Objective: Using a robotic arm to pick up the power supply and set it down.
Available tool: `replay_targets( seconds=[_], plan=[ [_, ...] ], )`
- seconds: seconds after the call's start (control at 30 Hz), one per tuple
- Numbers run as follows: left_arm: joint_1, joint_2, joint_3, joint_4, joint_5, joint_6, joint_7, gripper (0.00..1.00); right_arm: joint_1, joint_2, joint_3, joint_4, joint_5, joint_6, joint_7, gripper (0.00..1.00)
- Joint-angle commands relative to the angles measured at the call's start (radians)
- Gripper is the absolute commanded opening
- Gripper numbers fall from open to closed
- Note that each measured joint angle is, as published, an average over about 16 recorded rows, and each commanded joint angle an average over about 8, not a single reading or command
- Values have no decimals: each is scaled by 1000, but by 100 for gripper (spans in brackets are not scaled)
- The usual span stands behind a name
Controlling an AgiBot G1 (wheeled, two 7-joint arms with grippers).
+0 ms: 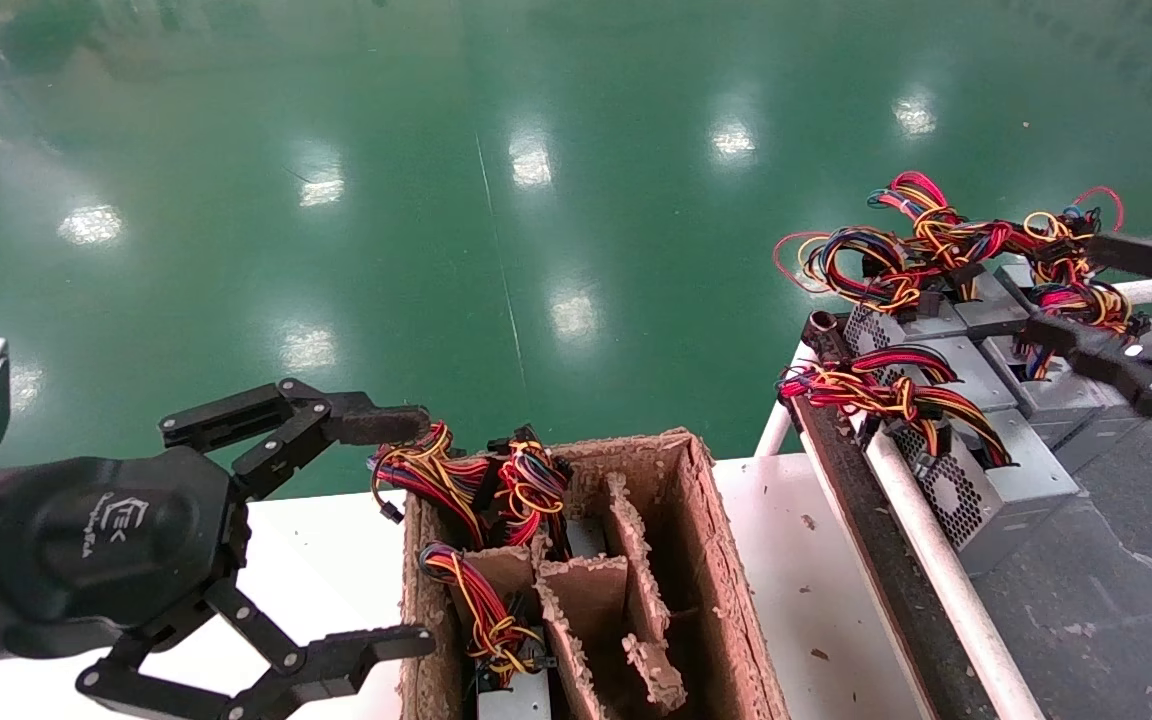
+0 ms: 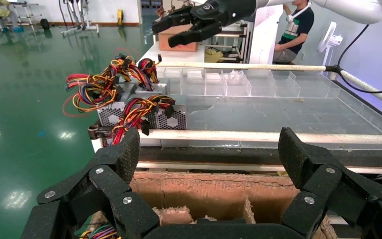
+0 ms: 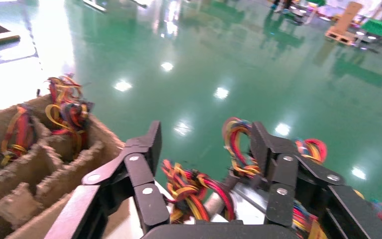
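Head view: the left gripper (image 1: 391,530) hangs with its fingers spread wide just beside the near-left edge of the cardboard box (image 1: 706,560), which has torn dividers and still holds power supplies with their wire bundles (image 1: 481,485) sticking up. The right gripper (image 1: 1136,315) reaches in from the right above a cluster of grey power supplies (image 1: 996,490) lined up on the conveyor tray (image 1: 1116,600), its fingers parted and holding nothing.

Left wrist view: the left gripper's two black fingers (image 2: 122,159) frame the box wall below; beyond it, the set-down supplies (image 2: 144,112) sit at the tray's near corner, with the right gripper (image 2: 186,27) well above and behind them.

Right wrist view: the right gripper's fingers (image 3: 151,144) stand apart over coloured wires (image 3: 194,186), with the box (image 3: 35,169) off to one side.

Judging by this, the next pick is from the box. To do it well, the right gripper should come down straight over a supply's metal body, with fingers clear of the loose wires and the frayed dividers, and close on the case sides rather than on the cable bundle.
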Motion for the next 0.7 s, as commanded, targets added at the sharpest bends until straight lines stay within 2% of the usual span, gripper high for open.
replay_targets(
  seconds=[0.03, 0.7],
  plan=[
    [0, 0, 0, 0, 0, 0, 0, 100, 8, -10, -11, 4, 3, -11, 3, 100],
    [0, 0, 1, 0, -1, 0, 1, 100, 93, -110, -121, 41, 32, -121, 34, 100]
  ],
)
